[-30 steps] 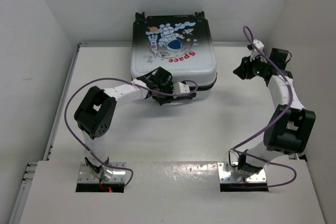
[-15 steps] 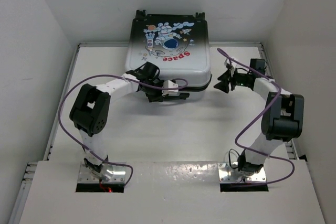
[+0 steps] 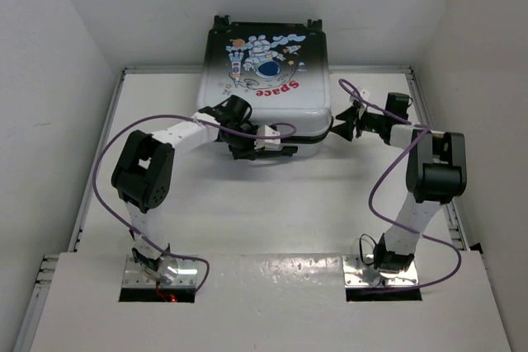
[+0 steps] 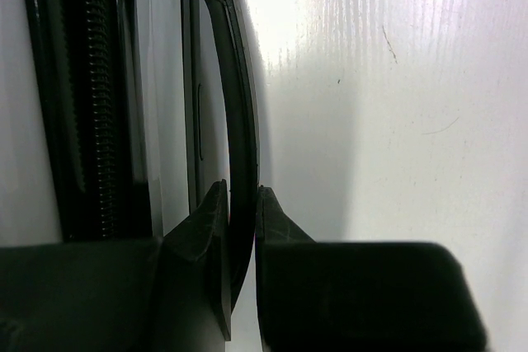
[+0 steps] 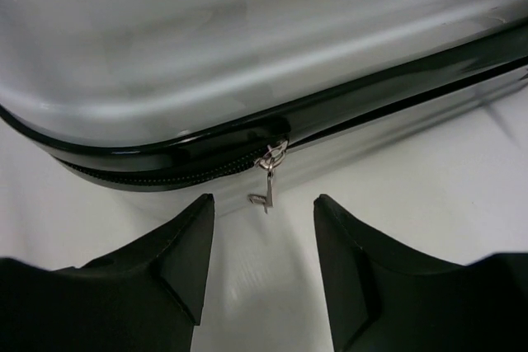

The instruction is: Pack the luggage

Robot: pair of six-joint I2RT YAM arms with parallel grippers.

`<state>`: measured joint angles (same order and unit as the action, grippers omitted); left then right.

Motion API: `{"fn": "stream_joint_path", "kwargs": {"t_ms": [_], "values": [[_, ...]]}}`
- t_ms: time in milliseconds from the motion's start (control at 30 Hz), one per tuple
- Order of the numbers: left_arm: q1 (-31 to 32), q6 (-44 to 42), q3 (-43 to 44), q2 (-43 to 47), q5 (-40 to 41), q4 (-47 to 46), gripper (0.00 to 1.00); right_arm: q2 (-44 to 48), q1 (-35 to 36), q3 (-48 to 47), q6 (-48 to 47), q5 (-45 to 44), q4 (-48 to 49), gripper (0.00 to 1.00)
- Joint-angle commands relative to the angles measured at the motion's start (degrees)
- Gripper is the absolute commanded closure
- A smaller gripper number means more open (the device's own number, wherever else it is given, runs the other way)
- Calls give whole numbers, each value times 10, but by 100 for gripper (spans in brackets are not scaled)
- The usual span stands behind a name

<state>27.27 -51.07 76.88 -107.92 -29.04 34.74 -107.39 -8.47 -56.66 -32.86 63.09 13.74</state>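
Observation:
The luggage (image 3: 264, 80), a white-to-black shell with an astronaut and red "Space" lettering, lies closed at the back of the table. My left gripper (image 3: 268, 144) sits at its near edge, shut on the thin black handle (image 4: 239, 121), which runs between the jaws of the left gripper (image 4: 242, 191). My right gripper (image 3: 341, 125) is at the luggage's right side. In the right wrist view the right gripper (image 5: 264, 202) is open and faces the silver zipper pull (image 5: 266, 183), which hangs from the black zipper line of the shell (image 5: 247, 39) just beyond the fingertips, touching neither.
The white table (image 3: 264, 204) is boxed in by white walls on the left, back and right. Purple cables loop from both arms, one (image 3: 379, 195) over the table's right part. The luggage's wheels (image 3: 221, 21) point at the back wall.
My right arm swung down and left from the far right corner to the luggage's right side, and its jaws widened. The left arm and the luggage shifted slightly left.

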Motion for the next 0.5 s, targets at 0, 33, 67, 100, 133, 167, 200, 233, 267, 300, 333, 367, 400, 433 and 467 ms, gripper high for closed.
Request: {"fn": "stream_joint_path", "kwargs": {"t_ms": [0,33,67,100,133,167,200,233,267,300,333,367,400,433,467], "values": [[-67,47,-16,-71,43,125,100,-11,6,-7,27,56,84,49],[-67,47,-16,-71,43,125,100,-15,10,-10,30,62,88,51],[-67,52,-10,-78,43,125,100,-16,12,-11,32,68,91,52],[-67,52,-10,-78,43,125,100,-20,13,-10,36,69,102,52],[-67,52,-4,-84,43,125,100,-21,18,-5,44,70,116,53],[-67,52,-4,-84,49,125,100,-22,20,3,68,70,156,53],[-67,58,2,-89,49,125,100,-28,21,9,87,70,212,54],[-67,58,2,-89,49,125,100,-31,20,13,123,70,238,56],[-67,58,2,-89,49,125,100,-36,22,16,154,72,261,56],[-67,58,2,-89,49,125,100,-41,23,15,168,75,307,58],[-67,58,2,-89,49,125,100,-48,22,12,183,80,314,60],[-67,58,2,-89,54,125,100,-51,24,9,187,83,323,63],[-67,58,7,-89,54,125,100,-54,26,4,190,86,334,65],[-67,58,7,-94,54,125,100,-59,26,2,209,93,340,70],[-67,58,7,-94,59,125,100,-62,28,2,218,101,359,73]]}}
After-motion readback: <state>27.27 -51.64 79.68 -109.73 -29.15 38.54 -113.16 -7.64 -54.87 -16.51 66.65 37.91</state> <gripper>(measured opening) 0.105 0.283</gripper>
